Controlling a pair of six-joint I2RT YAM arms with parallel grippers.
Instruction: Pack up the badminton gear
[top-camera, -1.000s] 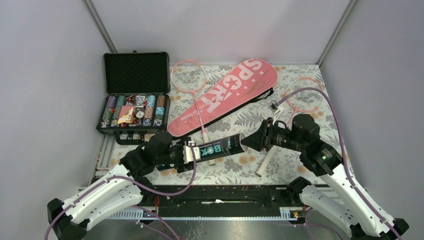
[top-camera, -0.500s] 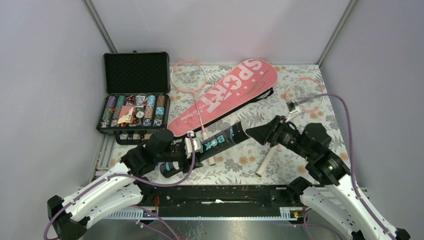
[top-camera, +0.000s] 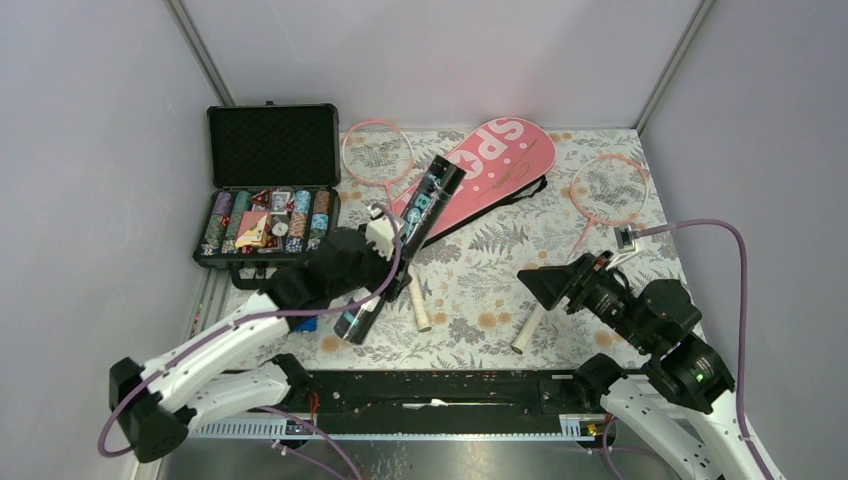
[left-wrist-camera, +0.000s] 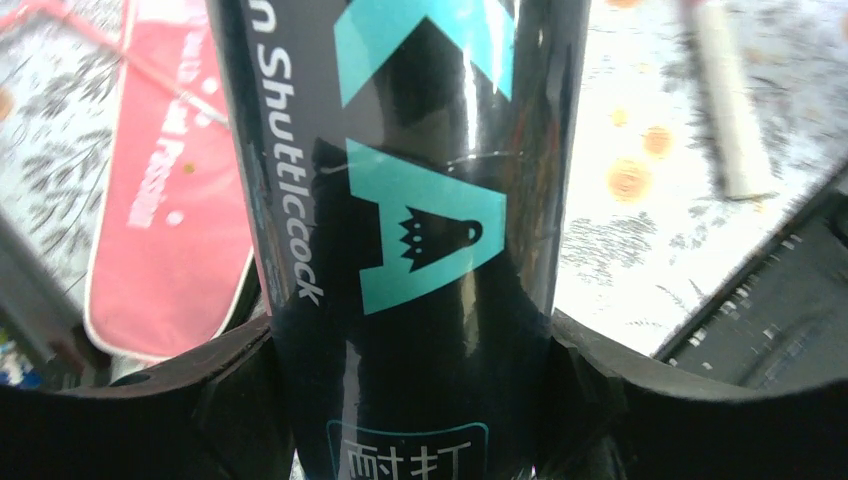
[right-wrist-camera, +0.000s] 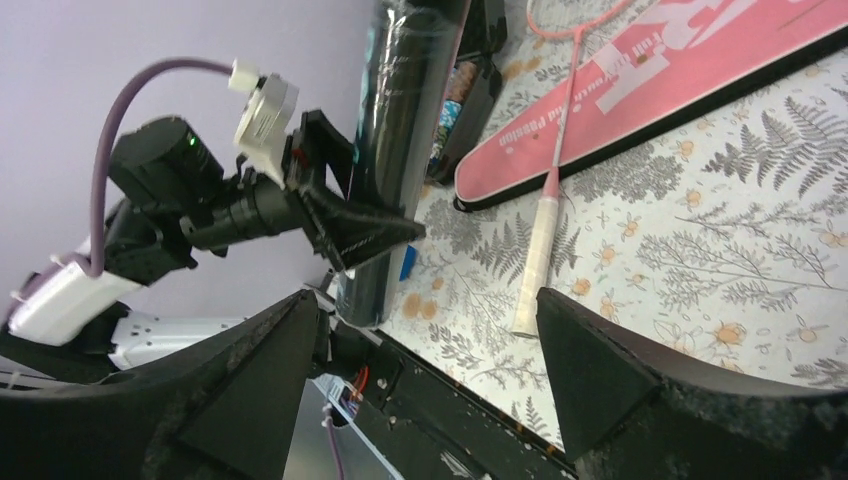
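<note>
Black tube (top-camera: 427, 203) swung up, left hand (top-camera: 378, 256) pinching it, "Shuttlecock" lettering, right hand (top-camera: 531, 281) spread

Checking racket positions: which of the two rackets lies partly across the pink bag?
The racket with its head next to the chip case; its shaft crosses the pink bag. The other racket lies apart from the bag.
</note>
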